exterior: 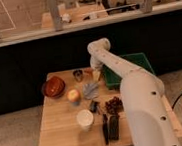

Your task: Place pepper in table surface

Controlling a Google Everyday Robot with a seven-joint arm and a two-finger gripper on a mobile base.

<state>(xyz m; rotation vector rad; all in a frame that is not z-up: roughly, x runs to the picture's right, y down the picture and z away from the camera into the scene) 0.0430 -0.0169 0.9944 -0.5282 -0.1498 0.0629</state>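
My gripper (96,76) hangs just above the table surface (62,134), at its back edge and close to the left wall of the green bin (133,62). It looks open, with nothing plainly between its fingers. A small orange-red pepper (88,71) seems to lie on the wood just left of the gripper, between it and the metal cup (77,75). The white arm runs from the lower right up over the bin and bends down to the gripper.
On the table are a reddish-brown bowl (53,86), an apple (73,95), a grey cloth (91,90), a white cup (84,119), a dark clustered item (113,105) and black objects (111,128). A dark counter wall stands behind.
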